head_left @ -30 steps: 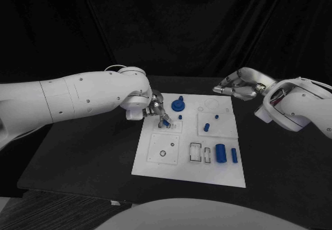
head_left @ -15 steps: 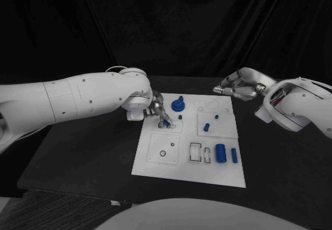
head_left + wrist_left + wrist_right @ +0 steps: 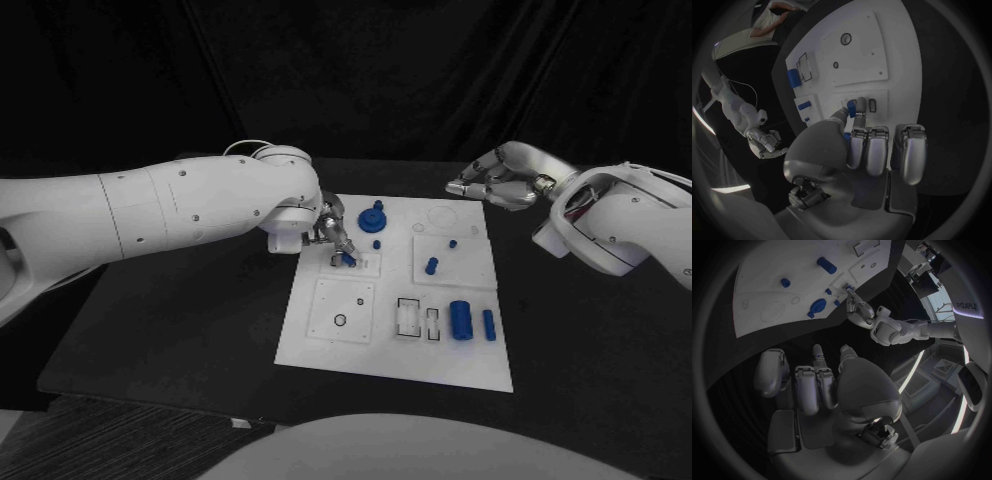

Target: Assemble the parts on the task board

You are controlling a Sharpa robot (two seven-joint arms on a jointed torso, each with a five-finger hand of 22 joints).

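Left hand [image 3: 329, 238]: pinching a small blue part [image 3: 852, 108], fingertips on the board's upper-left panel.
Right hand [image 3: 493, 180]: fingers curled, holding nothing, off the board at 1 o'clock.
Task board [image 3: 361, 345]: table centre.

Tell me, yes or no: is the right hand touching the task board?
No, the right hand hovers over the black table beyond the task board, holding nothing.

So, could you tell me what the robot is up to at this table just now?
It is assembling small blue parts on the white task board. The left hand pinches a small blue part over a slot near the board's left edge. The right hand hovers past the board's far right corner, fingers curled, holding nothing. Other blue parts, such as a cylinder, lie on the board.
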